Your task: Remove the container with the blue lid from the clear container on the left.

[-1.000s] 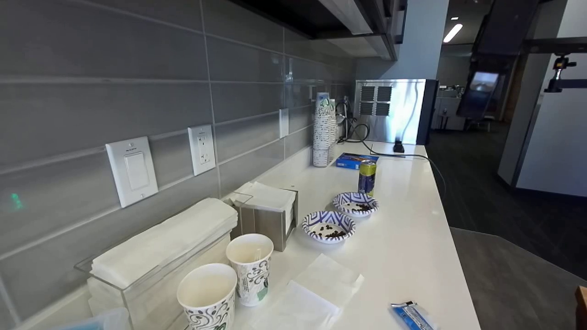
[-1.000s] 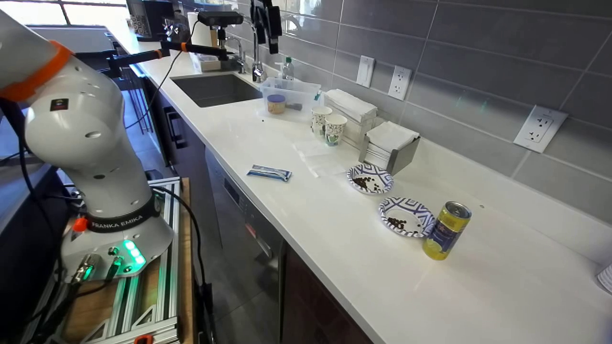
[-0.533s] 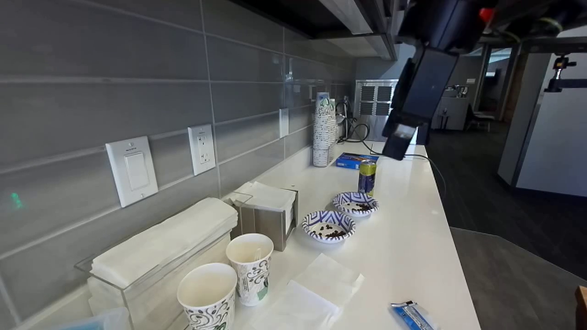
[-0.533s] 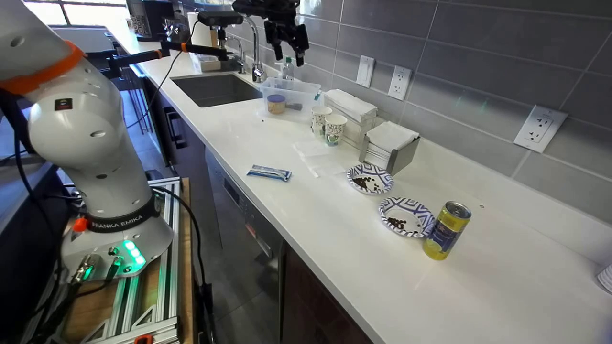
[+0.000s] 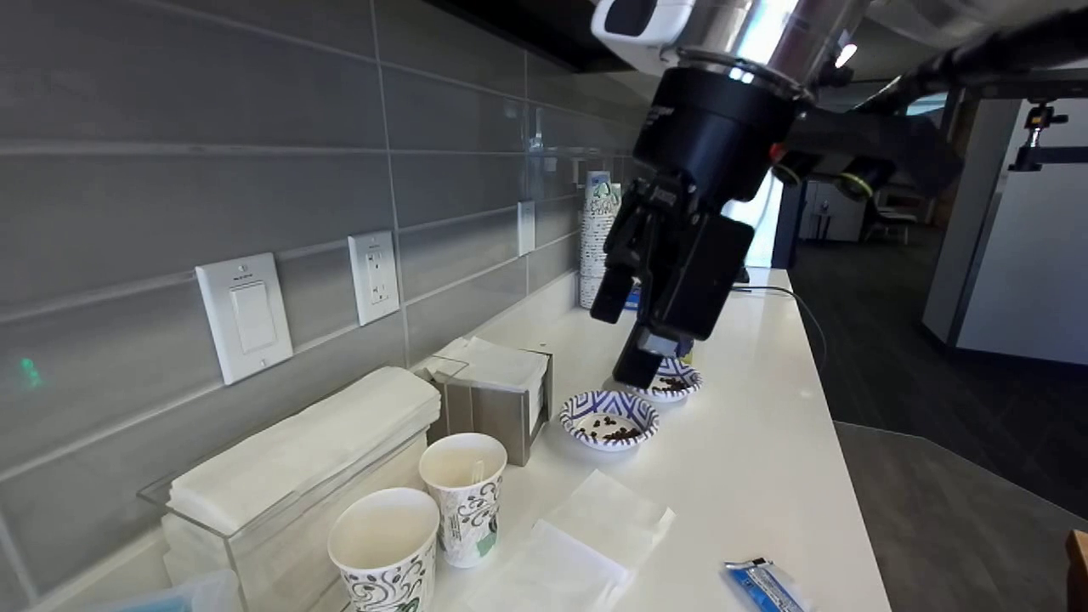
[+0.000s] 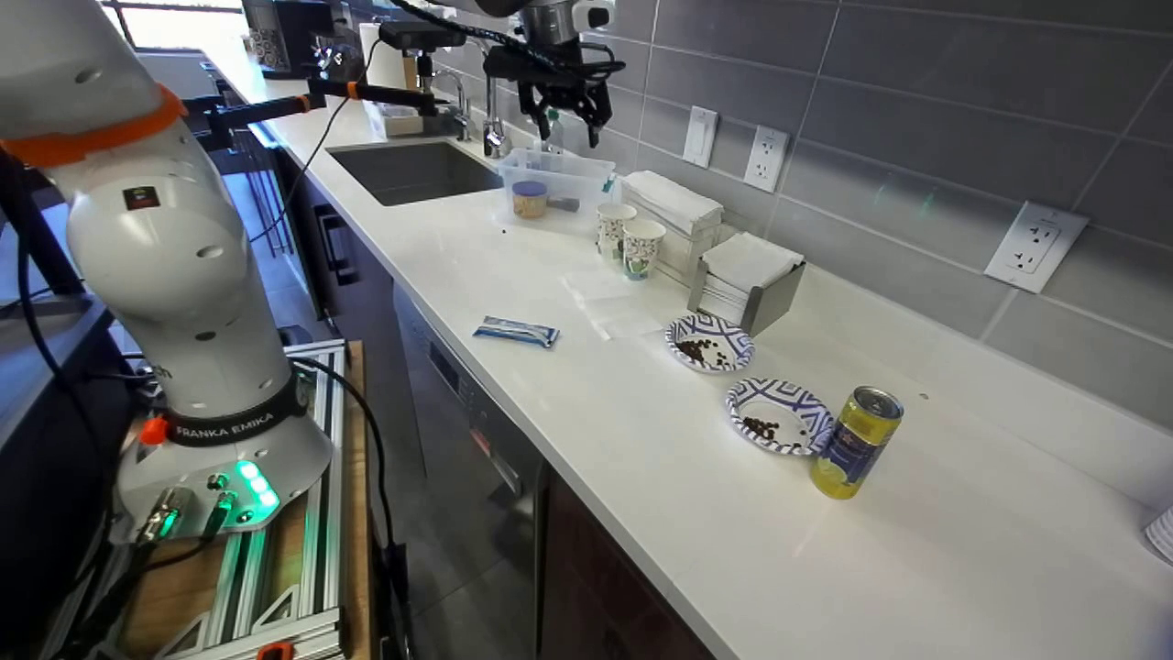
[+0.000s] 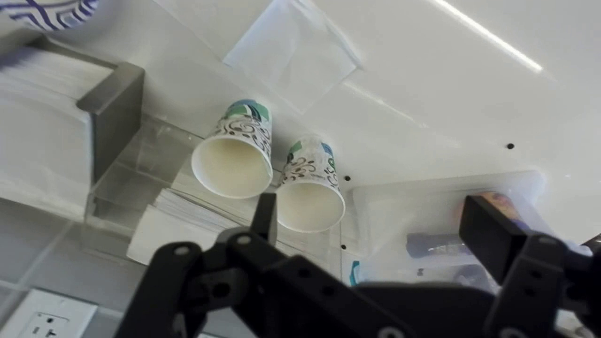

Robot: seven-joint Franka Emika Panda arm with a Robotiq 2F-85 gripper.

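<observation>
The container with the blue lid point(image 6: 529, 199) is a squat yellow-orange tub. It stands inside the clear container point(image 6: 586, 166) near the sink. In the wrist view the blue-lidded container point(image 7: 501, 205) is partly hidden behind a finger, and the clear container point(image 7: 399, 190) lies below the jaws. In an exterior view only a corner of the clear container point(image 5: 217, 591) shows; the blue-lidded one is out of view. My gripper point(image 6: 568, 136) is open and empty, in the air above the counter, with its fingers pointing down. It also shows in the wrist view point(image 7: 371, 206) and in an exterior view point(image 5: 625, 340).
Two paper cups point(image 6: 640, 249) stand beside the clear container, in front of a napkin holder point(image 6: 674, 203). A second napkin holder point(image 6: 750, 275), patterned bowls point(image 6: 706, 356) and a can point(image 6: 855, 445) stand farther along. A bar wrapper point(image 6: 516, 331) lies near the counter edge. A dark item point(image 7: 434, 244) shares the container.
My gripper has come down and turned, and it shows more fully in both exterior views. In one it has moved left and down, in the other down and slightly right. The objects have not moved.
</observation>
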